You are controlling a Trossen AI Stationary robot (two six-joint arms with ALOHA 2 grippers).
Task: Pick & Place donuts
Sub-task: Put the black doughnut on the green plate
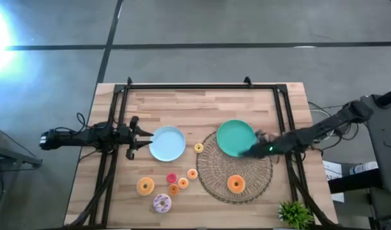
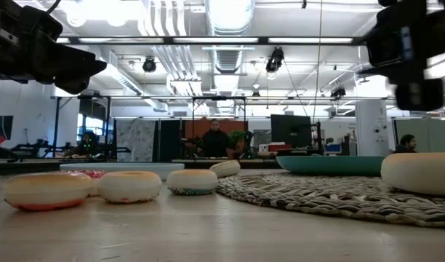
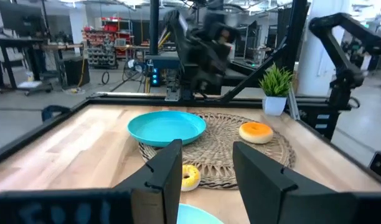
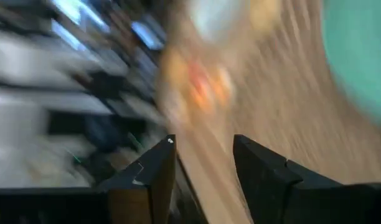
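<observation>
Several toy donuts lie flat on the wooden table: a large orange one [image 1: 145,186], a speckled one [image 1: 162,203], a tiny red one [image 1: 172,177], tiny orange ones [image 1: 192,173] and a yellow one [image 1: 199,147]. Another large orange donut [image 1: 236,184] lies on the woven placemat [image 1: 237,167]. My left gripper [image 1: 138,137] is open at the light-blue plate's [image 1: 167,144] left side, and its wrist view shows the yellow donut [image 3: 190,177] beyond its fingers. My right gripper [image 1: 254,149] hovers open at the teal plate's [image 1: 236,137] right edge, holding nothing [image 4: 203,162].
The teal plate [image 3: 167,127] rests partly on the placemat. A small potted plant [image 1: 295,214] stands at the table's near right corner. A dark metal frame [image 1: 202,85] runs along the far edge and both sides. Bare wood lies on the far quarter of the table.
</observation>
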